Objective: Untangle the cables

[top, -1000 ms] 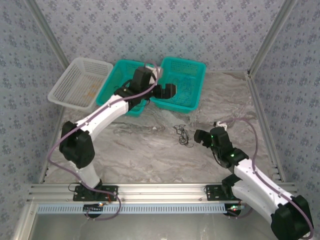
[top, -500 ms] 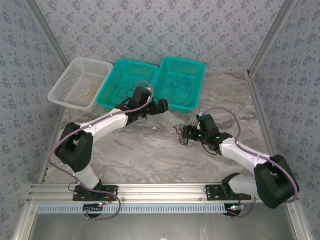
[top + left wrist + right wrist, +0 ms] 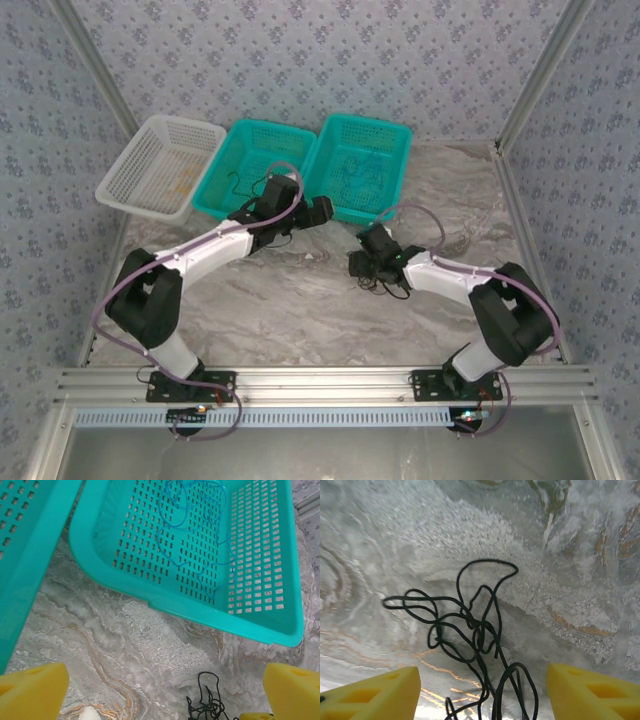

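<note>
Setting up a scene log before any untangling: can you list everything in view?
white basket: one, white, far left
teal baskets: two, teal, side by side right of the white one
blue cable: one, blue, inside the right teal basket
dark strand: one, black, inside the left teal basket
orange strand: faint, orange, inside the white basket; count unclear
black tangle: one, black, on the table
table: one, grey marbled
left gripper: open, before the right teal basket
right gripper: open, straddling the black tangle
</note>
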